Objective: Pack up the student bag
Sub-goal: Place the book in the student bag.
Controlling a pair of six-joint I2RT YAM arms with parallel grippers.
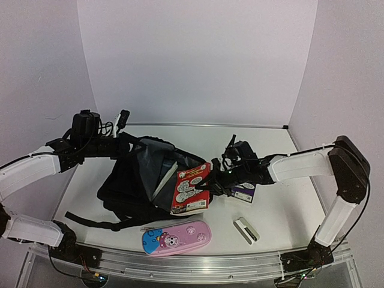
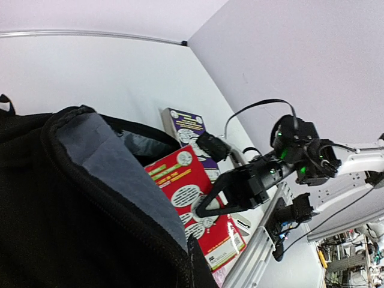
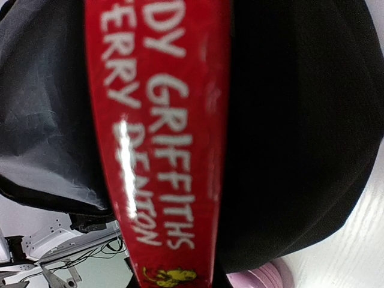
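The right claw (image 1: 211, 175) is clamped on a red paperback book with cartoon speech bubbles on its cover (image 1: 189, 187), its spine facing the wrist camera. The book's end farthest from the claw is tucked into the mouth of the large black soft fabric backpack with grey lining (image 1: 123, 186), which lies just beyond the claw, towards the left arm. Across that opening the left claw (image 1: 118, 133) is closed, apparently pinching the rim to hold it up. Just under the right claw lies a purple paperback (image 1: 244, 192); nearer the arm bases lies a pink-and-blue plastic pencil case (image 1: 176, 237). The step in hand looks like loading the red book. The next move calls for sliding it deeper past the lining before letting go
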